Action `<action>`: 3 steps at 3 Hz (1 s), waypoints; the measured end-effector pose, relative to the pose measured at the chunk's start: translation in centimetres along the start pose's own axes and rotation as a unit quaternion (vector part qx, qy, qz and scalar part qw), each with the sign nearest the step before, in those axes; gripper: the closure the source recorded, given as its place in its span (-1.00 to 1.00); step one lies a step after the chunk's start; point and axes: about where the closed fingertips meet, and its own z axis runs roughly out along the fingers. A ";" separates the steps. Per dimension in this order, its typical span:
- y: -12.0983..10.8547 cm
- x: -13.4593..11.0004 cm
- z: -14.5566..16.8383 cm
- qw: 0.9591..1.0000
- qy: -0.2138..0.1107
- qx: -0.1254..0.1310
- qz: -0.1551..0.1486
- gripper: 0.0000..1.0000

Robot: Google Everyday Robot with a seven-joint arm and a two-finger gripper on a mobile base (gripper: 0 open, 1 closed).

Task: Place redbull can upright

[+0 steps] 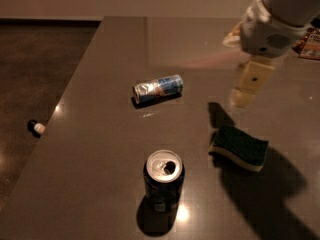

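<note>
The redbull can (158, 89) lies on its side near the middle of the dark table (100, 134), its silver end facing left. My gripper (248, 84) hangs over the table at the right, well right of the can and above the sponge. It holds nothing.
A wider dark navy can (163, 180) stands upright and open-topped near the front. A green sponge (239, 147) lies at the right. A small dark object with a white end (36, 128) lies on the floor left of the table. A packet (311, 43) sits at the far right edge.
</note>
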 end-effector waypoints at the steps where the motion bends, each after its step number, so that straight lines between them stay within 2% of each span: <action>1: -1.2 -2.9 2.5 0.999 -0.008 -0.019 -0.035 -1.00; 2: -2.0 -6.7 5.3 0.996 -0.002 -0.029 -0.080 -1.00; 3: -3.0 -10.7 9.7 0.990 0.023 -0.050 -0.132 -1.00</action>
